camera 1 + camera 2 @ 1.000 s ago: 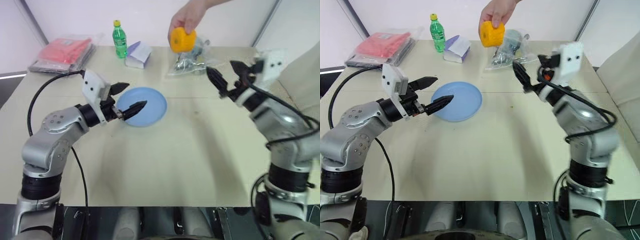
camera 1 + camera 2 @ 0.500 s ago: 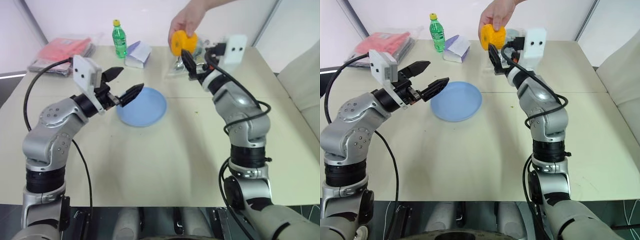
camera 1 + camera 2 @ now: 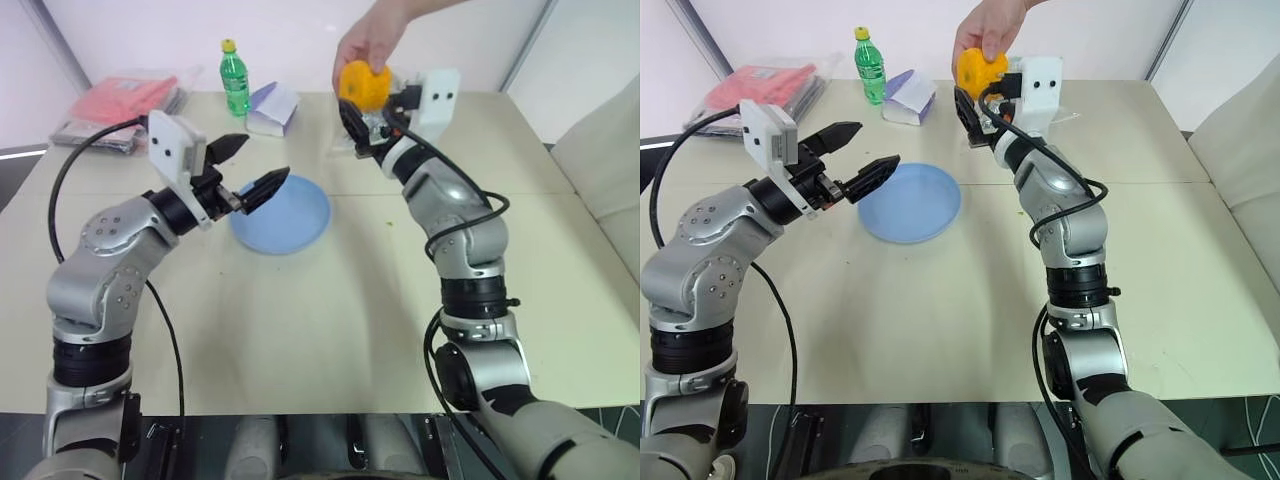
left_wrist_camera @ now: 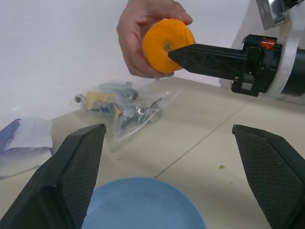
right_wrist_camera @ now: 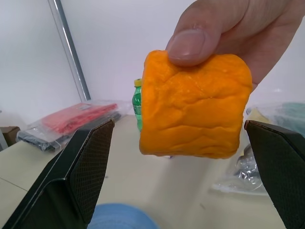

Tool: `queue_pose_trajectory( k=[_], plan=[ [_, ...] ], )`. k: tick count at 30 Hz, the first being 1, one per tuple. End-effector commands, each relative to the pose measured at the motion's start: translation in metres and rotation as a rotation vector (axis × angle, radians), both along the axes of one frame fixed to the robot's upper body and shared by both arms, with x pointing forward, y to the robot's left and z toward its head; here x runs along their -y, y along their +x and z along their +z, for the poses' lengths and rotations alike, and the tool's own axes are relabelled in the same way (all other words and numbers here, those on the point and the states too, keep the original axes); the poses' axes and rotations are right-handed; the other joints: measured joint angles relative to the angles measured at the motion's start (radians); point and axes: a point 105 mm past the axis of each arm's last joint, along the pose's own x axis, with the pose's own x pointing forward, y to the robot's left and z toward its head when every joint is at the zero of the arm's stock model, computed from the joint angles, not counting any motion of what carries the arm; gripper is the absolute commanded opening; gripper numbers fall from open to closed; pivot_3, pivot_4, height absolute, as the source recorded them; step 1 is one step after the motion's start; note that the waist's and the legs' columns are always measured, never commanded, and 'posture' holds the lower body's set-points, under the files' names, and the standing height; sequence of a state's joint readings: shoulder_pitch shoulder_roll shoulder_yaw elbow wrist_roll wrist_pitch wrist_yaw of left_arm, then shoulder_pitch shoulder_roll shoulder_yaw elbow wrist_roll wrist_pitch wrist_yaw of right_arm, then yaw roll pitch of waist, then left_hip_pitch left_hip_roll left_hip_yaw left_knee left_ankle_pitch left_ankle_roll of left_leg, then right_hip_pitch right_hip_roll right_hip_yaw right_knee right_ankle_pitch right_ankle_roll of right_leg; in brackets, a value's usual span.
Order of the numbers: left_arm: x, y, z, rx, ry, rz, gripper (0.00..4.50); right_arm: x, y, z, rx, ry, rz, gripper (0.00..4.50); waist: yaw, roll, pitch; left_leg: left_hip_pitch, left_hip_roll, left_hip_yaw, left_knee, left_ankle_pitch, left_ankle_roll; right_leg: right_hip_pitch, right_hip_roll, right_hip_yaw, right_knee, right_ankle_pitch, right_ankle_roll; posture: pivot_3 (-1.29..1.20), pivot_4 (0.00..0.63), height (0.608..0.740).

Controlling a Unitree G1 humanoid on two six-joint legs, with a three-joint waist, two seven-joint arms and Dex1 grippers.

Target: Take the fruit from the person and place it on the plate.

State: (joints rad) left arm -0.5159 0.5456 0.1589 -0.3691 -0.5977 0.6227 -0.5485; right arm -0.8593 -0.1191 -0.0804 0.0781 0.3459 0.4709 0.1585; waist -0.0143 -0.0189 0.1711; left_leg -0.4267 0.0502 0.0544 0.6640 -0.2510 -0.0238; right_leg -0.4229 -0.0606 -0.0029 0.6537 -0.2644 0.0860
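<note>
person's hand (image 5: 238,28) holds fruit (image 5: 194,106) between open right gripper (image 5: 181,181) jaws

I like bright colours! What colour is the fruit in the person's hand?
Orange. The fruit shows best in the right wrist view.

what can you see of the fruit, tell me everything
The fruit is orange-yellow, blocky with rounded edges and a dimpled, wrinkled skin; the left wrist view shows a small greenish stem spot on one face. A person's hand holds it from above, thumb on its top edge, in the air above the table's far side. The open right gripper has a finger on either side of it, one fingertip at its face. It is not on the plate.
</note>
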Motion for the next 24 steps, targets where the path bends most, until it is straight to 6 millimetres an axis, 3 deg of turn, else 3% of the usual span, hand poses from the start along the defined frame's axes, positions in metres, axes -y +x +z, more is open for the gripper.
queue_pose_trajectory(
  k=[1,6,9,12,13,22,24],
  plan=[
    [0.005,-0.008,0.011,0.056,0.014,-0.012,4.45,-0.007,-0.001,0.018,0.07,0.011,0.014,4.5,-0.001,0.0,0.0,0.0,0.0,0.0,0.0,0.0,0.0,0.0,0.0,0.0,0.0,0.0,0.0,0.0,0.15,0.731],
    [0.007,-0.01,0.011,0.055,0.015,-0.013,4.45,-0.008,0.004,0.019,0.082,0.014,0.008,4.5,0.0,0.0,0.0,0.0,0.0,0.0,0.0,0.0,0.0,0.0,0.0,0.0,0.0,0.0,0.0,0.0,0.15,0.731],
    [0.008,-0.011,0.011,0.054,0.016,-0.014,4.5,-0.007,0.005,0.02,0.089,0.013,0.004,3.6,0.0,0.0,0.0,0.0,0.0,0.0,0.0,0.0,0.0,0.0,0.0,0.0,0.0,0.0,0.0,0.0,0.15,0.731],
    [0.009,-0.011,0.01,0.051,0.016,-0.016,4.5,-0.005,0.006,0.024,0.101,0.015,-0.004,2.12,-0.001,0.0,0.0,0.0,0.0,0.0,0.0,0.0,0.0,0.0,0.0,0.0,0.0,0.0,0.0,0.0,0.15,0.731],
    [0.009,-0.011,0.01,0.05,0.016,-0.017,4.5,-0.005,0.006,0.024,0.104,0.015,-0.006,2.0,-0.001,0.0,0.0,0.0,0.0,0.0,0.0,0.0,0.0,0.0,0.0,0.0,0.0,0.0,0.0,0.0,0.15,0.731],
    [0.01,-0.011,0.007,0.036,0.024,-0.023,4.5,-0.007,0.003,0.027,0.113,-0.009,0.013,2.0,-0.001,0.0,0.0,0.0,0.0,0.0,-0.001,0.0,0.0,0.0,0.0,0.0,0.0,0.0,0.0,0.0,0.15,0.731],
    [0.005,-0.01,0.002,0.02,0.04,0.001,4.5,-0.016,-0.002,0.01,0.055,-0.072,0.054,2.0,-0.001,0.0,0.0,0.0,0.0,0.0,-0.001,0.0,0.0,0.0,0.0,0.0,0.0,0.0,0.0,0.0,0.15,0.731]
  ],
)
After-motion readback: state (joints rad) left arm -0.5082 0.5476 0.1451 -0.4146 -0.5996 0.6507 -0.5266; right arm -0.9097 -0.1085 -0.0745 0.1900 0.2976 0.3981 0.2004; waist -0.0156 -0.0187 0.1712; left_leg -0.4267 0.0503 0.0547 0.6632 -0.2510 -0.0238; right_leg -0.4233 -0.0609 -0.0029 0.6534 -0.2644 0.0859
